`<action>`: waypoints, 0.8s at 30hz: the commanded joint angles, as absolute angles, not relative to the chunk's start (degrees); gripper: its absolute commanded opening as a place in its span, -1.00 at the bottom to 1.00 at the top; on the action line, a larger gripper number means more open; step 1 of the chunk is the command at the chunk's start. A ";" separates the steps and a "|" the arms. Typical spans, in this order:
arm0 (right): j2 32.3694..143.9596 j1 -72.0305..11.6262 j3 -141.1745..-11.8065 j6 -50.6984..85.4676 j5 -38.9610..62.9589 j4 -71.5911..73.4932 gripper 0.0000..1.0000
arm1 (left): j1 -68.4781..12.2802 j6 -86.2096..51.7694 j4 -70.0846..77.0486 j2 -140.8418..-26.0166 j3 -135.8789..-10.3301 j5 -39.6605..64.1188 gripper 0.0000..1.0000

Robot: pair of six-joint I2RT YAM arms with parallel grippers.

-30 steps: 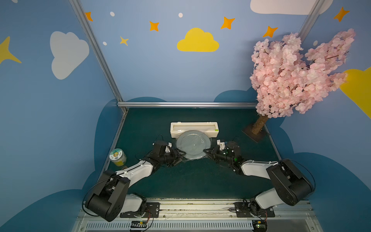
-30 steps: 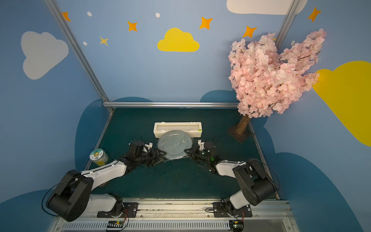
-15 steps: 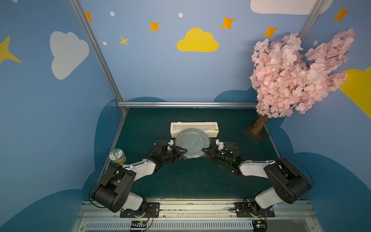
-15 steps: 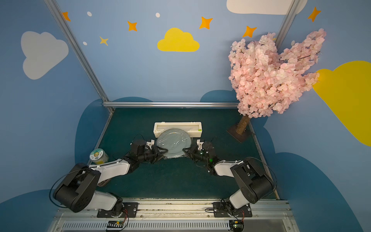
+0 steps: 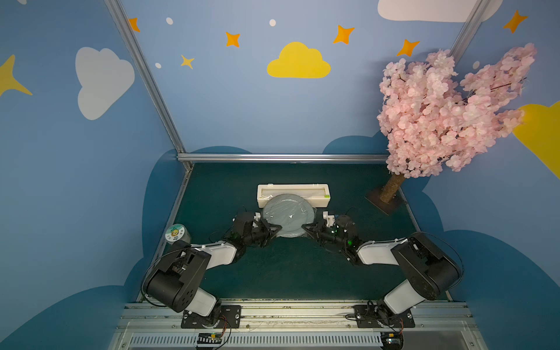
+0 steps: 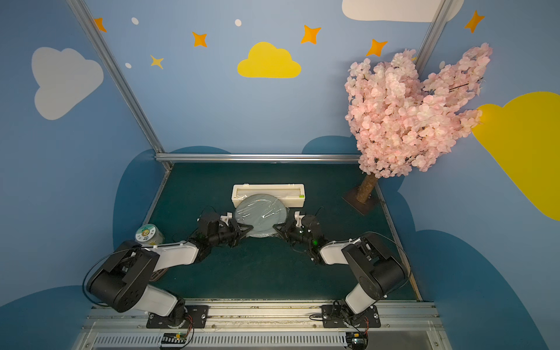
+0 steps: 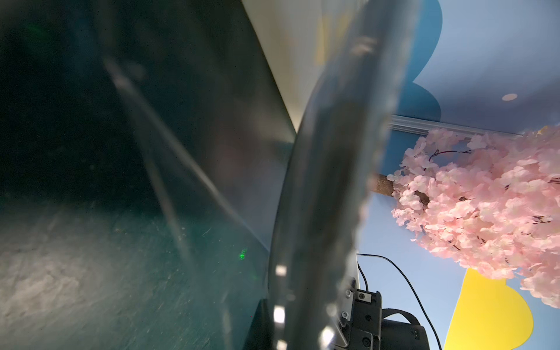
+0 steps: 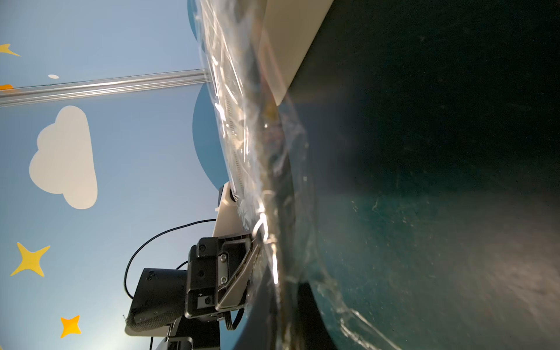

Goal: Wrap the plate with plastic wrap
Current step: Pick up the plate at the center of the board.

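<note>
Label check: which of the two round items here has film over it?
The plate, the larger grey disc before the cream box, glinting under plastic wrap; the small jar has none.

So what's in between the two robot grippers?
The plate, covered in plastic wrap, lies between the left gripper and the right gripper, each at its rim. Both top views show it.

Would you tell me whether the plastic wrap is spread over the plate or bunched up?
Spread: wrinkled, glinting plastic wrap covers the face of the plate in both top views.
</note>
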State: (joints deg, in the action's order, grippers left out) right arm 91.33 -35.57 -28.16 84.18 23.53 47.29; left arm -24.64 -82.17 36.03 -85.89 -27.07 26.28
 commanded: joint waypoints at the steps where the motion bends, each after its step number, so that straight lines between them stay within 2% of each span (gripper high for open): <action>1: 87.87 -36.43 -32.19 81.35 26.66 43.58 -1.00 | -25.69 -77.52 38.94 -85.89 -26.23 26.89 -0.94; 4: 85.65 -36.07 -32.97 78.84 26.48 35.30 -0.86 | -25.93 -79.18 41.15 -85.53 -25.47 26.10 -0.94; 7: 83.45 -35.25 -32.93 77.87 26.06 28.02 -0.47 | -26.19 -80.54 43.55 -84.72 -24.38 24.04 -0.94; 9: 81.87 -34.53 -32.29 78.50 26.16 24.53 -0.03 | -26.42 -80.54 43.59 -84.11 -24.27 22.64 -0.94; 11: 80.77 -34.22 -31.16 79.96 26.14 22.95 0.22 | -26.45 -80.33 43.59 -83.94 -24.52 21.98 -0.94; 13: 79.85 -34.10 -29.86 81.34 26.18 24.14 0.36 | -26.54 -80.16 43.59 -84.19 -24.82 21.89 -0.94; 18: 79.16 -34.54 -27.91 86.15 26.09 27.28 0.35 | -27.05 -80.48 44.65 -85.40 -24.90 21.53 -0.94; 24: 83.72 -35.64 -26.72 92.03 24.18 37.02 0.35 | -27.87 -81.54 46.67 -86.04 -25.08 21.39 -0.94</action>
State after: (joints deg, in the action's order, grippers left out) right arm 81.76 -34.96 -27.44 88.05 25.50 30.46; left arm -27.46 -81.45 40.10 -86.37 -23.73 21.69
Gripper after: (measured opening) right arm 0.674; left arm 0.098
